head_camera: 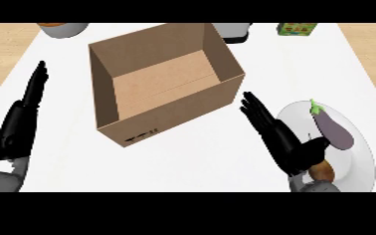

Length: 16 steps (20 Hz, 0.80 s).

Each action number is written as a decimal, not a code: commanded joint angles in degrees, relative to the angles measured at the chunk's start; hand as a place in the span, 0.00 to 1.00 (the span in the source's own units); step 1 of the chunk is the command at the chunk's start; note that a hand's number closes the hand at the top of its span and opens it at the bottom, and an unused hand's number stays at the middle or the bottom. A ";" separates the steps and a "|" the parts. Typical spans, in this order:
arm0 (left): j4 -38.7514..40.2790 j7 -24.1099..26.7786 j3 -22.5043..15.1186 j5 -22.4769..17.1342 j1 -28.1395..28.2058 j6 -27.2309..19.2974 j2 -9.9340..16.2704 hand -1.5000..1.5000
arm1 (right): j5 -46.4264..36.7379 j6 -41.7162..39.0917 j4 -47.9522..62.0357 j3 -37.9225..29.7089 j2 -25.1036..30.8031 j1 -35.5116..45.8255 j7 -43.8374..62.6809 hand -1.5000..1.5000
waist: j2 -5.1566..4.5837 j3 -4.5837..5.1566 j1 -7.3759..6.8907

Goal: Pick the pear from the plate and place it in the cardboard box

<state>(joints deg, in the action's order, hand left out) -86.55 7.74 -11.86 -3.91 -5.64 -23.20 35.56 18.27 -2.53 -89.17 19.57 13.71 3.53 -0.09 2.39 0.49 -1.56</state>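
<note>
Two black hands: right hand [283,139] straight-fingered beside one round white plate [360,169] bearing one brownish pear [323,171], one glossy purple eggplant [334,129]; left hand [22,117] flat, resting. One open cardboard box [165,82].

I see bright, even light on the white table [191,159], with no glare on it. The cardboard box [165,87] throws almost no shadow; its left inner wall reads darker than its floor. The plate [361,144] shows a soft sheen. Edges of things look slightly soft throughout.
</note>
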 commanded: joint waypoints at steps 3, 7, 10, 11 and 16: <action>3.89 -3.67 2.41 -0.45 1.39 -0.62 -0.34 0.50 | 13.80 -13.29 4.57 -11.40 9.71 1.62 4.62 0.00 | -2.85 -0.57 1.47; 6.15 -6.18 1.76 -1.19 3.22 1.01 0.42 0.50 | -1.86 -20.78 -0.47 -6.21 23.07 6.83 1.59 0.00 | -0.55 0.70 -0.88; 8.69 -7.79 2.45 -1.87 3.92 1.02 -0.08 0.50 | -7.24 -28.55 8.19 -5.32 28.63 -1.22 -7.33 0.00 | -2.99 -0.76 1.63; 10.43 -7.61 3.42 -2.65 2.67 1.51 -0.44 0.50 | -1.84 -31.80 15.82 -9.42 27.99 -3.27 -12.52 0.00 | -3.28 -0.79 1.88; 9.80 -10.20 3.69 -3.38 0.17 4.13 0.68 0.50 | 5.60 -43.04 31.80 -16.36 25.79 -1.33 -25.71 0.00 | -3.13 -0.93 0.74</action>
<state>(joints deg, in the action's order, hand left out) -77.27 -0.31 -8.99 -6.10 -3.51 -21.39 35.19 23.06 -37.12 -68.25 6.44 38.40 1.36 -15.86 -0.55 -0.25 -0.25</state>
